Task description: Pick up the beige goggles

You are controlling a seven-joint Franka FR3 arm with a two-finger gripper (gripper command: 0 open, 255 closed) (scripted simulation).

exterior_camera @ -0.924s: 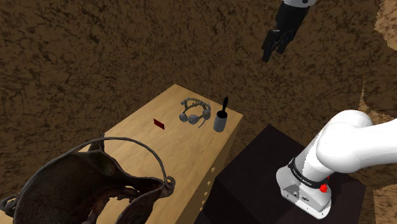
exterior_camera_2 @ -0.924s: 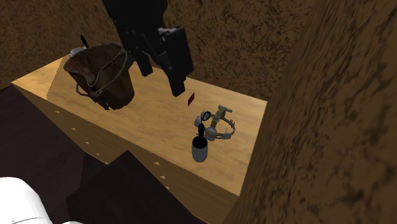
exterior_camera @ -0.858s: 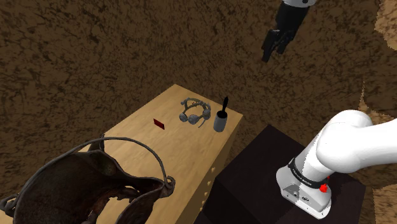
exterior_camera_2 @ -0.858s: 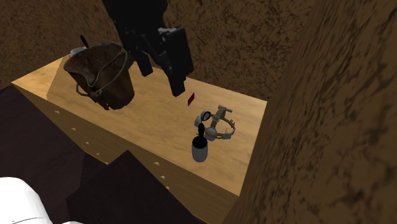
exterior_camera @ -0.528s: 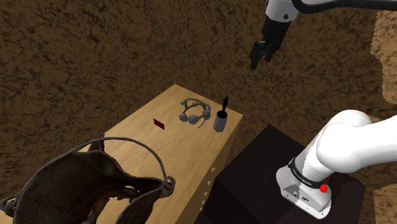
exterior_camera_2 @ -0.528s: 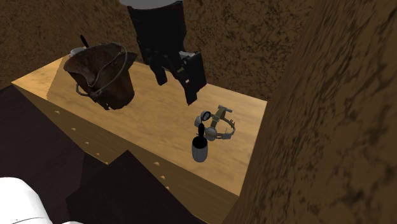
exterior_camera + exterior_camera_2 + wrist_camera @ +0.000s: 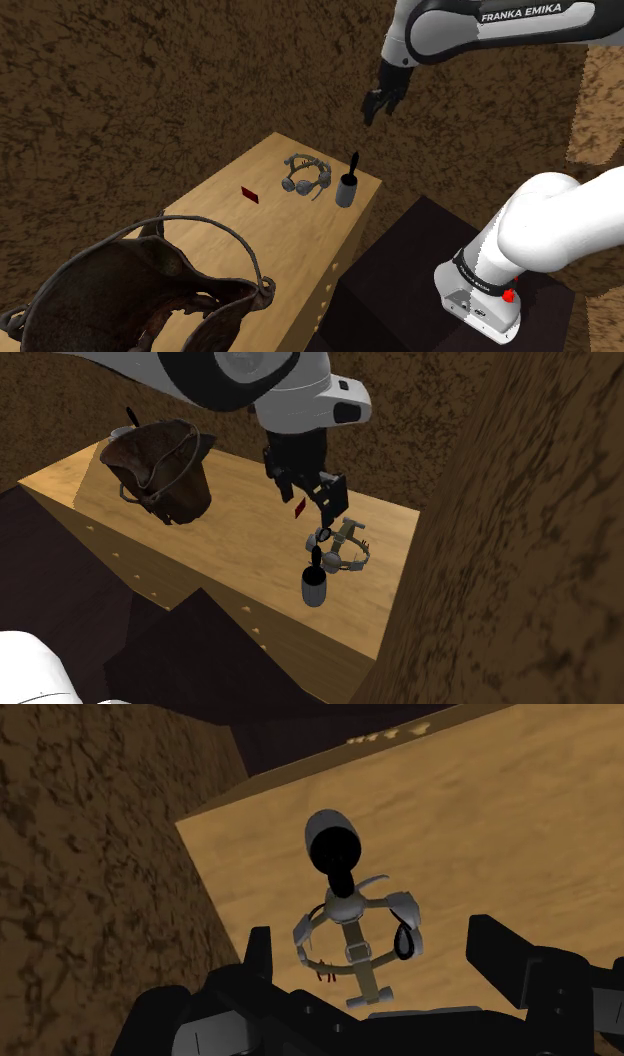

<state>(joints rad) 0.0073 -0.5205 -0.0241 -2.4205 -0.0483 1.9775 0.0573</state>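
Brown, mottled, earth-like surfaces surrounded the scene on every side. Among them stood a long cabinet with a pale wooden top (image 7: pixel 225 235) (image 7: pixel 230 542), and a dark boxy stand (image 7: pixel 400 265) sat just beside it, carrying the white arm's base.

At the far end of that top, in the shoulder view, lay the goggles (image 7: pixel 306 177) (image 7: pixel 346 546) (image 7: pixel 352 926). They looked grey and dull beige, with two round lenses and a looped strap, and rested flat on the wood. Just to their right in that view stood a small grey cup (image 7: pixel 346 191) (image 7: pixel 314 589) (image 7: pixel 334 842) with a black stick rising from it. A small red card (image 7: pixel 250 193) lay flat a little to their left. At the near end a large, rusty, dark bucket (image 7: pixel 130 300) (image 7: pixel 165 467) stood upright with its wire handle hanging over the rim, well apart from the goggles.

The gripper (image 7: pixel 374 104) (image 7: pixel 320 500) hung in the air, above and to the right of the goggles in the shoulder view, touching nothing. In the second exterior view it pointed down toward the goggles' end of the cabinet. The wrist view looked down on the goggles and the cup, with the goggles lying between the two black fingers (image 7: pixel 505 959). Those fingers stood wide apart and clasped nothing.
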